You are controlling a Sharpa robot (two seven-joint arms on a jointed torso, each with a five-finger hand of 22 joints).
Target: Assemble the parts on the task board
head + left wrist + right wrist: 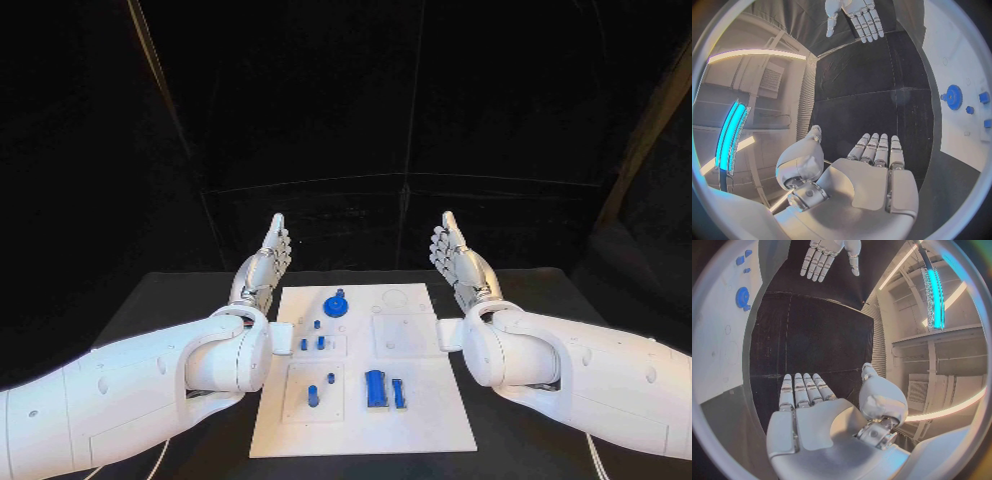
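Nearest on the black bench [173,290], the white rectangular task board [364,420] lies centred, long side running away from the robot. At its near end lie a pair of blue upright blocks [385,389] and two small blue pegs [313,394]; mid-board, toward the left edge, sit three small blue pieces [312,342]; toward the far edge a blue round gear-like part [336,305] rests beside faint empty recesses.

Left hand [264,265] and right hand [462,260] flank the board's far end, each flat, fingers straight and together, holding nothing, touching no part.

Risk, as judged: parts are small and closely set; a broad hand coming down on one peg could knock its neighbours over or out of their seats.

Head view gives the full layout. Left wrist view shows the gear's [953,97] toothed rim; right wrist view shows the opposite hand's [826,254] open palm.
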